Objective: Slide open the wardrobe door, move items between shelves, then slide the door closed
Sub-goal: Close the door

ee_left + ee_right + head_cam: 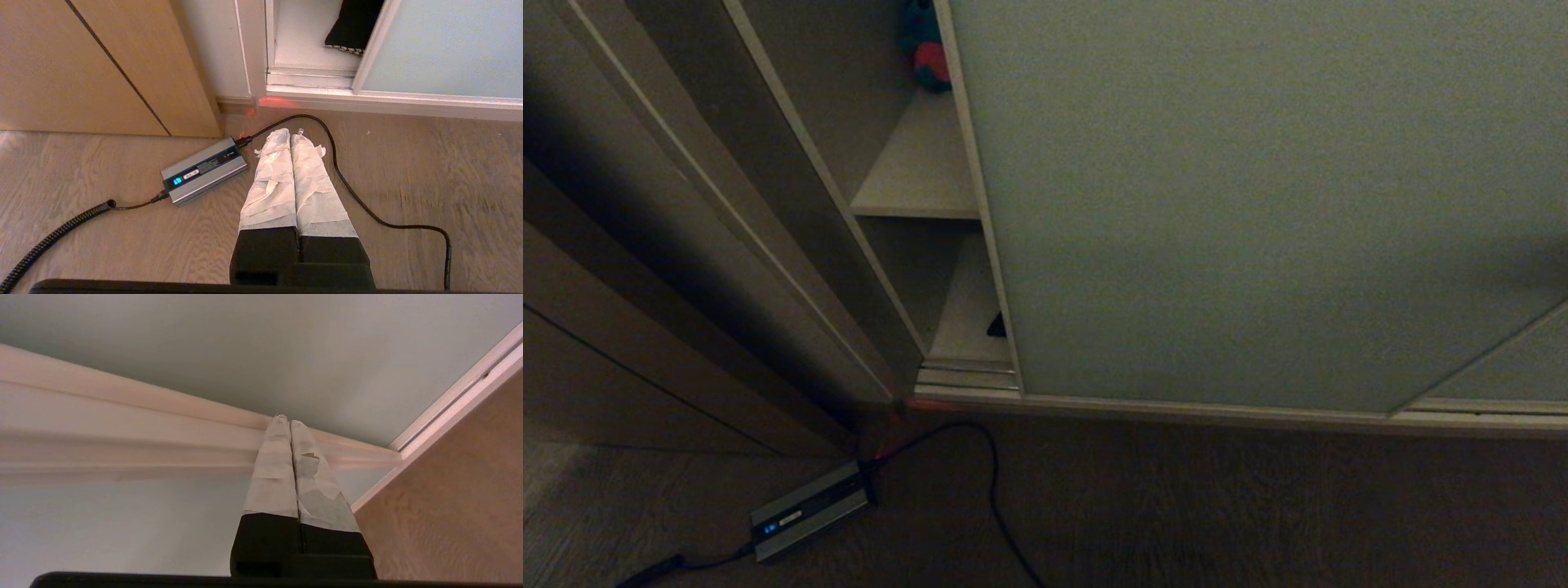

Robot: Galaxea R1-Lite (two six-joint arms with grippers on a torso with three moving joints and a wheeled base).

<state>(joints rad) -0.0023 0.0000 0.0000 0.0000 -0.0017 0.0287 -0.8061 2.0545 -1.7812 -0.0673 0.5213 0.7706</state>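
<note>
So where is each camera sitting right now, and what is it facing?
Head view: on the head, looking down at the sliding wardrobe door, a narrow gap showing the shelves; no arm visible.
Left wrist view: behind the shut left hand, low, facing floor, silver box and cushion.
Right wrist view: behind the shut right hand, tips at the door's frame.
Shared: head and left wrist both show box, cable and gap.
</note>
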